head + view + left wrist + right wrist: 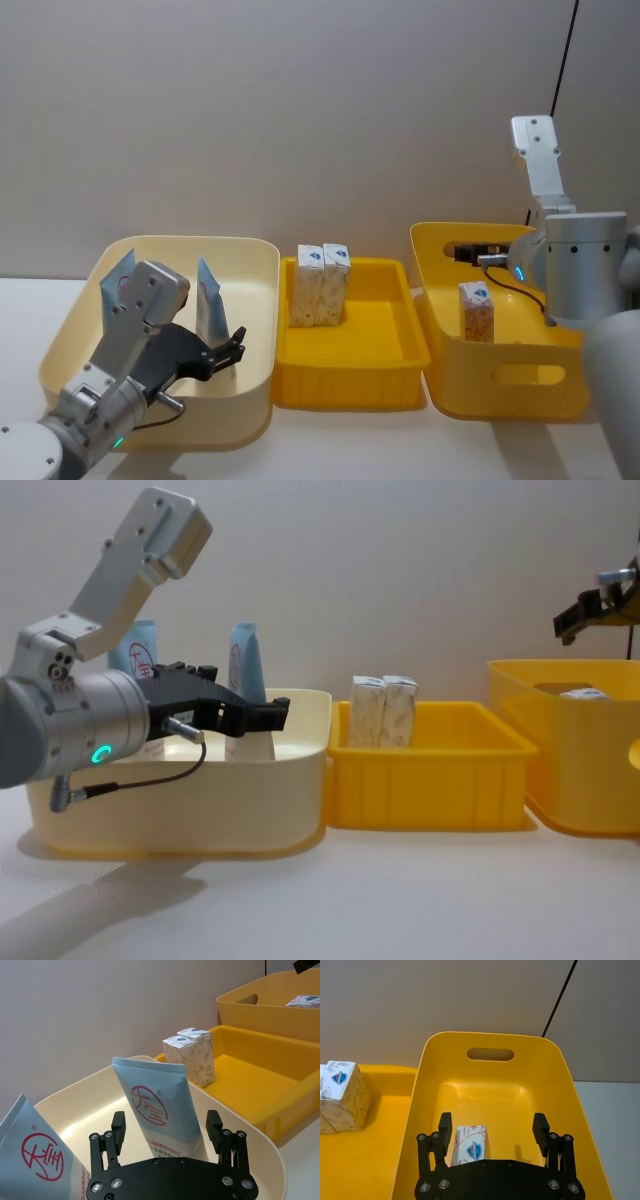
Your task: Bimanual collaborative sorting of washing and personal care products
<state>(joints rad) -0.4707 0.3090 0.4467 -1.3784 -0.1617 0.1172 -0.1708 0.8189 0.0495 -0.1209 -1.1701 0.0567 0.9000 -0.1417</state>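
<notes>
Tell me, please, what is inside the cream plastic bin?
Two upright light-blue squeeze tubes with red logos; the open left hand hovers before one. The arm covers the bin's near floor.

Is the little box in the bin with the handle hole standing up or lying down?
Standing up: the small white carton is taller than wide, base on the floor of the yellow handled bin.

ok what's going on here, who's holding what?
Nothing is gripped. The left claw is open, pointed at a tube standing in the cream bin; a second tube stands beside it. The right claw is open above the single carton in the right yellow bin. Two more cartons stand side by side in the middle yellow tray.
</notes>
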